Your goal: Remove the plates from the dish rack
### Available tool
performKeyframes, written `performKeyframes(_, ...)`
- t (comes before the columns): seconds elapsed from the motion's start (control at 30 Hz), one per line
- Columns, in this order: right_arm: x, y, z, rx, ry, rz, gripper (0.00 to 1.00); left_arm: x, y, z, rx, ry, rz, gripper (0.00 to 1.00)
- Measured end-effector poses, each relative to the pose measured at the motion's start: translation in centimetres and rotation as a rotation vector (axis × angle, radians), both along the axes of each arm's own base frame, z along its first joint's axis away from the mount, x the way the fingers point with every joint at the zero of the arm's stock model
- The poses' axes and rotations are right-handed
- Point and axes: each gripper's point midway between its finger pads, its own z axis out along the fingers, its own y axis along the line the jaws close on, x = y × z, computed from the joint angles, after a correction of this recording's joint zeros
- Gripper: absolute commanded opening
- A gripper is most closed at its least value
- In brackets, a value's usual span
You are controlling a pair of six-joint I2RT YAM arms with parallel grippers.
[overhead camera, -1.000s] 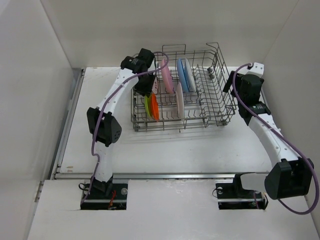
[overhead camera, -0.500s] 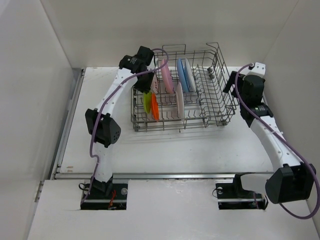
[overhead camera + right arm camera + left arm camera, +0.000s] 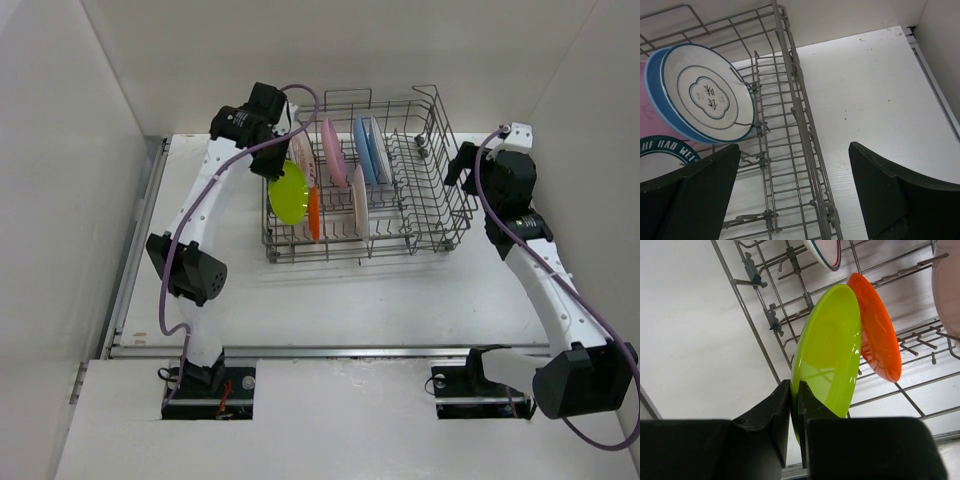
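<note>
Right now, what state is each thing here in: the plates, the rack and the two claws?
Left gripper, shut on the lime green plate at its rim.
Lime green plate, held tilted over the dish rack, at its left end.
Orange plate, upright in the rack.
Pink plate, upright in the rack.
Blue-rimmed white plate, upright in the rack.
Right gripper, open, empty.

We found the lower rim of the round lime-green plate (image 3: 827, 350) hidden between the black fingers (image 3: 765, 415) of the left gripper (image 3: 794, 390). The left wrist view cut off a pale pink round plate (image 3: 947, 285) at its right edge. A finger (image 3: 690, 195) of the right gripper (image 3: 794, 150) covered part of a teal-rimmed white round plate (image 3: 662, 150).
</note>
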Motion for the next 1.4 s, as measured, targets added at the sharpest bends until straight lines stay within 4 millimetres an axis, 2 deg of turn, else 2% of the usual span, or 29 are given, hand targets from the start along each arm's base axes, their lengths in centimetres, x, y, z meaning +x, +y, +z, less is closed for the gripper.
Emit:
performKeyframes(0.27,-0.5,0.4,1.0,0.009,-0.027,0.027,0.95,-0.6,0.7,1.2,-0.01,-0.024,0.012,0.0)
performKeyframes(0.4,-0.5,0.6,1.0,0.011,-0.026,0.036,0.95,-1.0,2.4,2.1,-0.006,-0.046,0.045,0.0)
performKeyframes(0.6,-0.5,0.9,1.0,0.023,-0.028,0.052,0.95,0.1,7.2,2.9,-0.01,-0.075,0.165,0.0)
performKeyframes(0.83,-0.6,1.5,0.6,0.038,-0.02,0.08,0.95,0.2,13.5,2.1,-0.114,-0.067,0.341,0.0)
performKeyframes(0.93,-0.7,1.6,0.2,0.044,-0.01,0.083,0.95,-0.4,16.6,-0.1,-0.168,-0.024,0.42,0.0)
performKeyframes(1.03,-0.6,1.6,0.2,0.048,-0.01,0.083,0.95,-1.0,18.9,-3.9,-0.224,0.053,0.485,0.0)
performKeyframes(1.13,-0.7,1.6,0.1,0.052,-0.008,0.081,0.94,-1.3,19.4,-8.1,-0.299,0.155,0.498,0.0)
performKeyframes(1.4,-0.8,1.8,-0.7,0.081,0.01,0.074,0.94,0.3,19.2,-17.2,-0.445,0.366,0.462,0.01)
